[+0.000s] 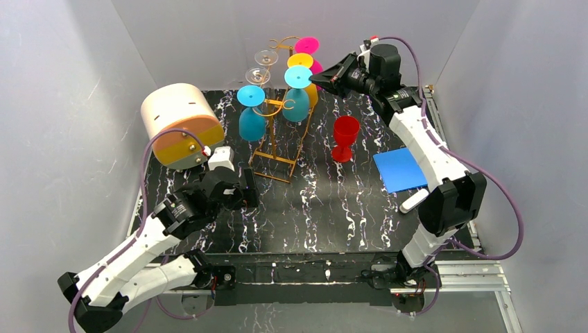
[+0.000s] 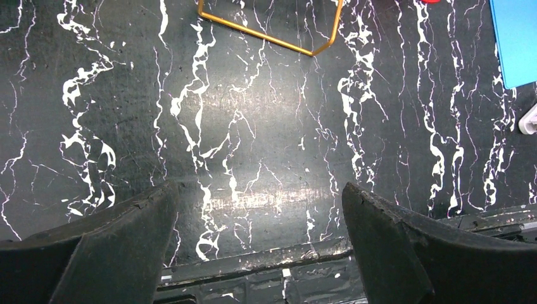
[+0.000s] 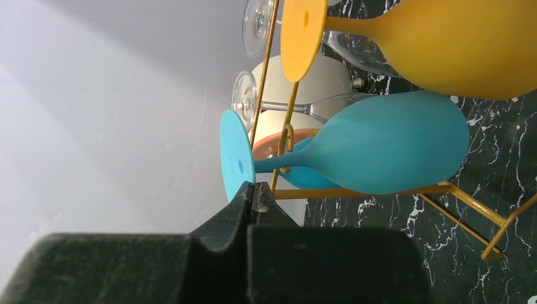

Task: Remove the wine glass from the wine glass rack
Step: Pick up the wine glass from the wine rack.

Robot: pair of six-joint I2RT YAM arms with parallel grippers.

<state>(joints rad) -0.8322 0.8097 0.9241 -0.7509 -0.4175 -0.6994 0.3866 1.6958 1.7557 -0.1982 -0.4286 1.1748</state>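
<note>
Wine glass rack (image 3: 354,191) of gold wire stands at the back of the black marbled table (image 2: 253,126), with a teal wine glass (image 3: 392,142) hanging upside down from it. Right gripper (image 3: 253,190), jaws pressed together, sits at that glass's foot rim. Left gripper (image 2: 258,190) hovers wide open over the table.

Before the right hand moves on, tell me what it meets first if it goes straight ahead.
The round foot of the teal glass hanging on the rack. The right hand, shut, points at its rim from close by and may already touch it; depth is unclear.
</note>
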